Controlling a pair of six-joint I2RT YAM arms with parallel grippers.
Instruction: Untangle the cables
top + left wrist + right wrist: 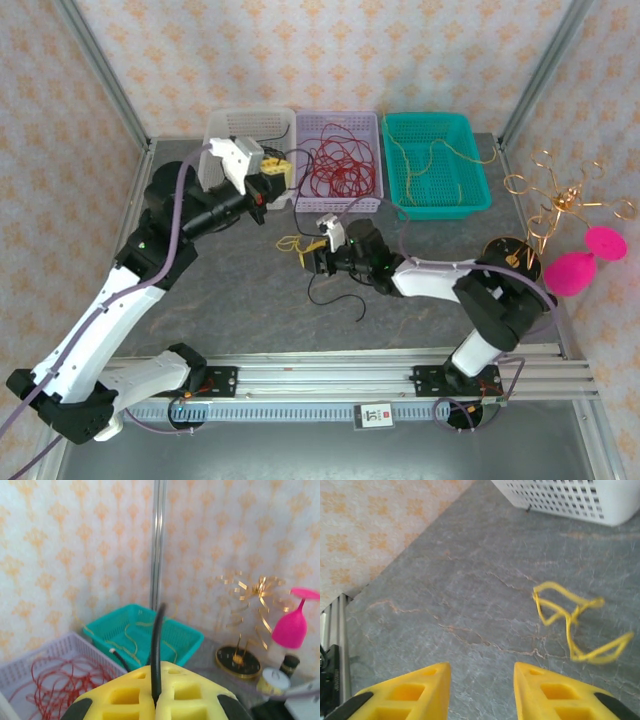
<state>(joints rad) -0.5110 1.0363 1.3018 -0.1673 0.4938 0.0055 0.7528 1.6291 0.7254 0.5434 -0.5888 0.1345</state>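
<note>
As is seen from its wrist, left gripper [156,690]: clamped on a thin black flexible cable [158,635].
Right gripper [481,672]: held apart; a thin yellow looped cable [570,625] is seen ahead-right.

White basket [250,122], purple basket [345,205] and teal basket [440,208] line the far edge. A gold ornament [555,200] and pink goblet [572,272] block the right edge. The left gripper [283,178], clamped on a black cable [157,645], occupies the space before the white basket. The near-left table [220,300] is open; a yellow cable [293,243] lies at centre.
</note>
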